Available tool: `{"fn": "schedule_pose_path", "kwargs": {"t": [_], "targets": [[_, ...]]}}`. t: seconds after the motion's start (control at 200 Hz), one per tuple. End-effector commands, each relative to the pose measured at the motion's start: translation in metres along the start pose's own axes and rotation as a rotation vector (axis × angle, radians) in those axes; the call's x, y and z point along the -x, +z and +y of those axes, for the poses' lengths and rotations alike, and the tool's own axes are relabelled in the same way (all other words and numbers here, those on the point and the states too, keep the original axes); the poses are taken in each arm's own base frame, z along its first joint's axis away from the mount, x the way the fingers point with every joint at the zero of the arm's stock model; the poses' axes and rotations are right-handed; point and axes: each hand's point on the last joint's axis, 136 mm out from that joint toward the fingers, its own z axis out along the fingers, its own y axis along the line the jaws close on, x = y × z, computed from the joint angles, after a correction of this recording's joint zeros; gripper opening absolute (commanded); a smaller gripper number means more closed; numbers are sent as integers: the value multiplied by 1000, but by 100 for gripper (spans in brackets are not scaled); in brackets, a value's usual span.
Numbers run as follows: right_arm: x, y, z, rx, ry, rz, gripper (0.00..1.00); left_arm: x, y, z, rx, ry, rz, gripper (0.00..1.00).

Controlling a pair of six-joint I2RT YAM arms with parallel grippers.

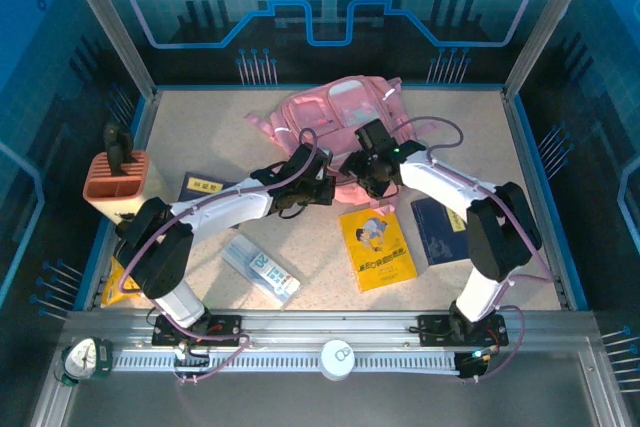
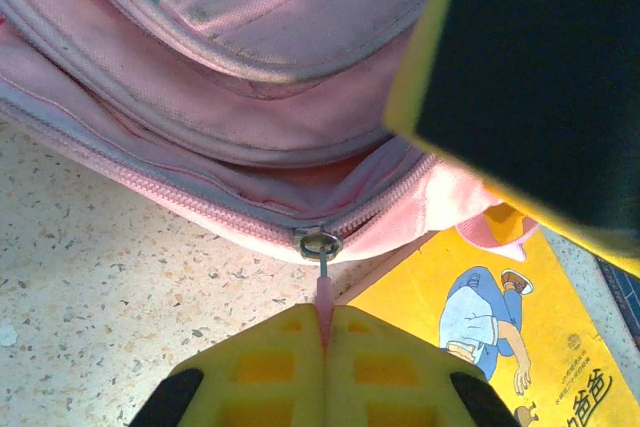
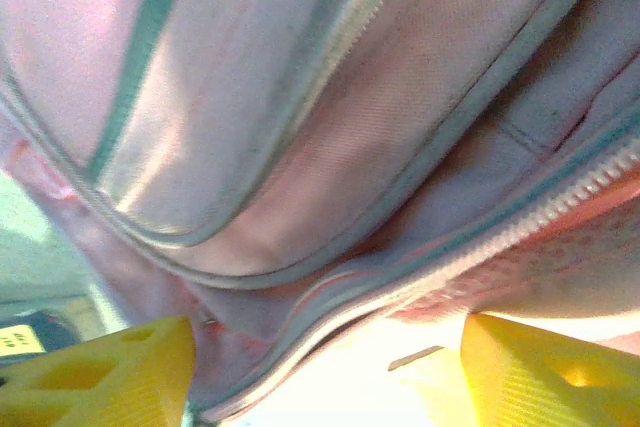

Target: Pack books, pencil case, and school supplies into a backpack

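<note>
The backpack (image 1: 335,112) lies at the far middle of the bench (image 1: 190,127); the left end effector (image 2: 322,315) is pinched shut on its zip pull (image 2: 321,247), the right end effector (image 3: 325,347) spread open over the fabric. Nothing looks packed: a navy book (image 1: 203,187), the pencil case (image 1: 260,267), the yellow book (image 1: 377,247) and a second navy book (image 1: 440,229) lie loose nearer the front edge.

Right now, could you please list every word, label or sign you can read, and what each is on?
None reads clearly.
Yellow book: Chinese cover characters, blurred and cropped.
Label on the left navy book: too small.
Pencil case: print too small.
White disc on the rail: looped logo, no letters legible.
</note>
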Motion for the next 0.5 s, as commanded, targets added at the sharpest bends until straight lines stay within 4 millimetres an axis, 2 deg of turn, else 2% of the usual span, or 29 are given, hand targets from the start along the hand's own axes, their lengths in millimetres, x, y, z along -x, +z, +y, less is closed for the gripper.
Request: {"fn": "schedule_pose_path", "kwargs": {"t": [0.0,0.3,0.395,0.495], "targets": [[5,-10,1,-15,100,-30,67,19,-18,-24,-85,2,-65,0],[-10,30,11,23,169,59,56,20,-16,-25,-84,-5,-71,0],[-9,36,18,32,152,68,50,21,-16,-26,-88,-1,-71,0],[-8,41,11,-24,119,72,39,21,-16,-25,-86,2,-71,0]]}}
